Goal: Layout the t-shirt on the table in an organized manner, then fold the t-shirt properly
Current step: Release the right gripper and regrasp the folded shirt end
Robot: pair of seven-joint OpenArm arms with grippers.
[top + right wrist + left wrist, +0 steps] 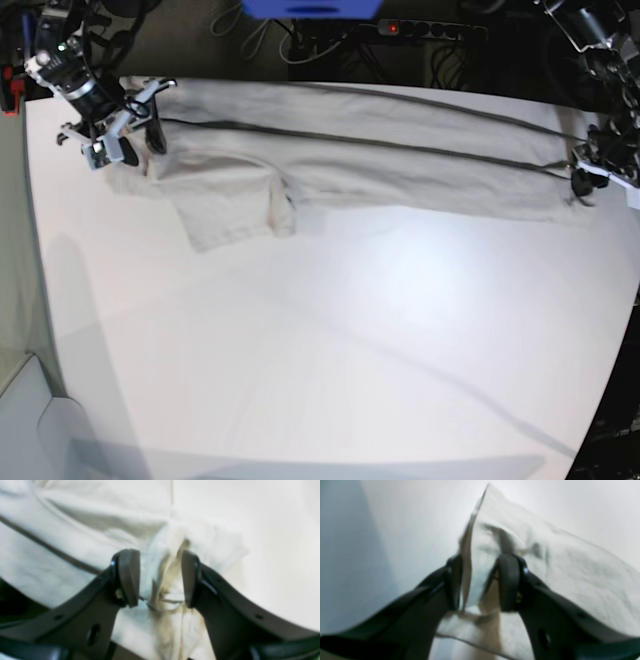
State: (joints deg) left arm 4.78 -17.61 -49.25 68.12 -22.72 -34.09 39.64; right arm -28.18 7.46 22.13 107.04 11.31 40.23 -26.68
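The light grey-beige t-shirt (400, 165) lies stretched in a long band along the far side of the white table (350, 330), with one sleeve (235, 210) pointing toward the front. My right gripper (152, 135) is part open at its left end; in the right wrist view this gripper's fingers stand apart with loose cloth (87, 517) between them. My left gripper (582, 185) is part open at the right end; in the left wrist view its fingers stand apart around loose, creased cloth.
Cables and a power strip (420, 30) with a red light lie beyond the table's far edge, next to a blue object (310, 8). The table's left edge (35, 260) borders the floor. Bare tabletop spreads in front of the shirt.
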